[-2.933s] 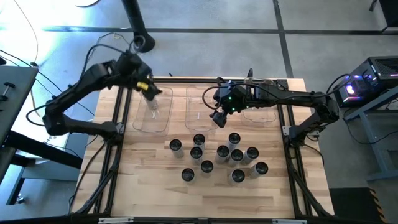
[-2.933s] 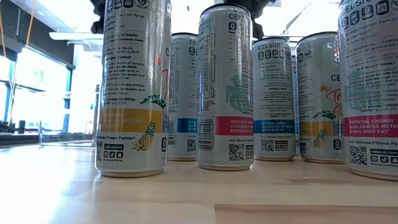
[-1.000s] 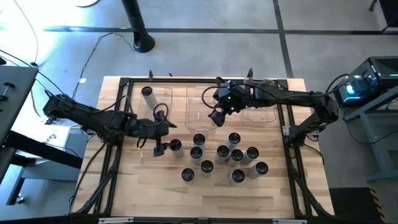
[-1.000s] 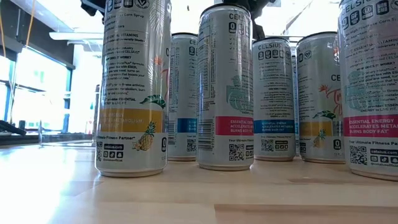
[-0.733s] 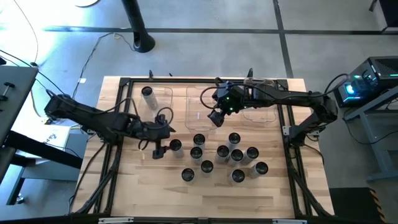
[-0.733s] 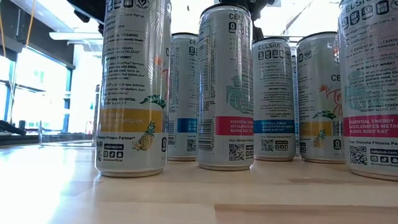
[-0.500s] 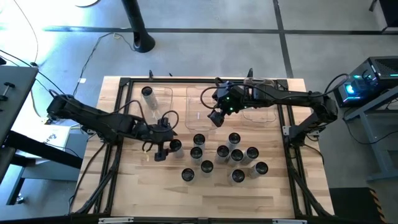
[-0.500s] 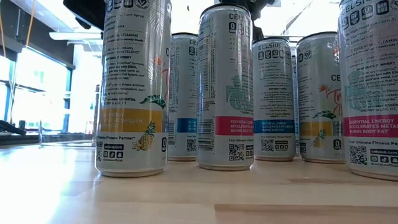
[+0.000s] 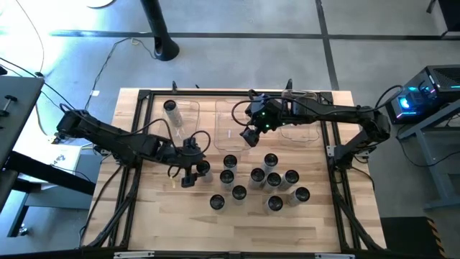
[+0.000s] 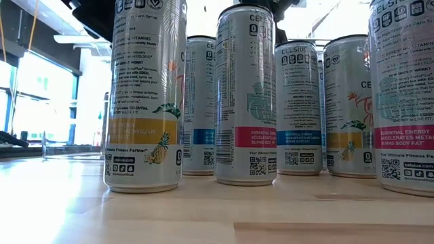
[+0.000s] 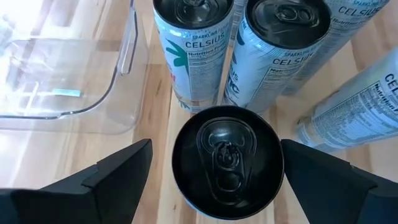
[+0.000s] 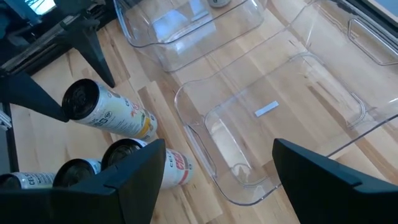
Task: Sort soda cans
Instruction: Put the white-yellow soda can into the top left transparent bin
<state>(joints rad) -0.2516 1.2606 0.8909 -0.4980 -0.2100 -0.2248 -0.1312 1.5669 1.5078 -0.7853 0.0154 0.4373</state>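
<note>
The cans (image 9: pixel 256 178) are seen as slim upright cylinders with dark round tops and pale silvery sides, clustered on the bare wood of the table (image 9: pixel 144 216) on the near side of the middle bin (image 9: pixel 231 124). One more can (image 9: pixel 169 107) is stood inside the left bin (image 9: pixel 177 124), at its far end. On the sides of the cans in the low view, "CELSIUS" is printed at the top, with bands lower down in yellow, pink or blue; "ESSENTIAL ENERGY" and "Your Ultimate Fitness Partner" can be read, along with a pineapple drawing and square codes. In the left wrist view "SPARKLING" and "CELSIUS" are read on a can with a green leaf motif.

The leftmost can (image 9: pixel 203 168) of the cluster, just near of the gap between the left and middle bins, is straddled by the left gripper (image 9: pixel 192 171); its fingers (image 11: pixel 106 177) are spread wide on either side of the can's top (image 11: pixel 227 158), with no contact seen. Two cans are stood close behind it, nearly touching each other.

The right gripper (image 9: pixel 250 135) is held over the near end of the middle bin, its fingers (image 12: pixel 118 177) parted and nothing between them. A third clear bin (image 9: pixel 302 119) is set to the right of the middle one.
</note>
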